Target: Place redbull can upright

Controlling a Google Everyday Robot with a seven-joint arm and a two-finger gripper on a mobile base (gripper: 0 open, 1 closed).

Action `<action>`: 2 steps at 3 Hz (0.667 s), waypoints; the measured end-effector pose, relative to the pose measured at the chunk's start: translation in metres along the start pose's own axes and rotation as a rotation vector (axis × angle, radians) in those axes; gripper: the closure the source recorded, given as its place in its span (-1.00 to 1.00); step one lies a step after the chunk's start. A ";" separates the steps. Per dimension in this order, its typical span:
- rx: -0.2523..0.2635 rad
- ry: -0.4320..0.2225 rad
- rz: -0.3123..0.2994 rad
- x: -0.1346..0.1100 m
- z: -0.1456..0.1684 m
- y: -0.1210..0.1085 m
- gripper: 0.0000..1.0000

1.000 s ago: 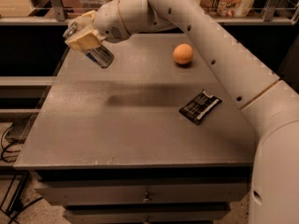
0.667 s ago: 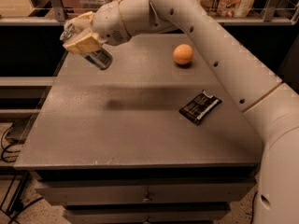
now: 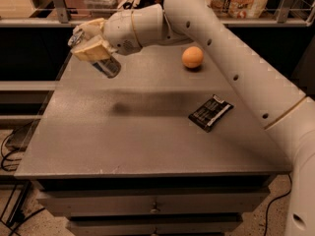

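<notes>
In the camera view, the white arm [image 3: 231,58] is reaching in from the right, across the far side of the grey counter [image 3: 123,146], and is ending in the hand [image 3: 91,50] above the far left corner. The hand is gripping the redbull can [image 3: 106,66], its tan fingers [image 3: 88,49] closing around the can's middle. The can is hanging in the air, clear of the counter, and is tilting, its silver top pointing up and to the left. An orange [image 3: 192,57] is sitting near the far edge, well apart from the can. A black packet [image 3: 210,112] is lying flat towards the right edge. A drawer [image 3: 152,205] is showing below the near edge.
</notes>
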State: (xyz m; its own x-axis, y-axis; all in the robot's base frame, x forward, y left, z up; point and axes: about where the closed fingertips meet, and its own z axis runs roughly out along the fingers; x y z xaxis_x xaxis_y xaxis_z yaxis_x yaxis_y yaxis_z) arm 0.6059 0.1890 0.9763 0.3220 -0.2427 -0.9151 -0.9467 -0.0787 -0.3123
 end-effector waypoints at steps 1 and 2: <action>0.071 -0.072 -0.020 0.006 -0.010 0.003 1.00; 0.150 -0.140 -0.047 0.009 -0.025 0.004 1.00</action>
State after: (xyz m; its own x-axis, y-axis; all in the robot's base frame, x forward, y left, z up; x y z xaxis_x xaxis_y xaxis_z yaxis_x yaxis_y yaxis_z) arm 0.6054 0.1625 0.9732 0.3728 -0.1044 -0.9220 -0.9230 0.0608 -0.3800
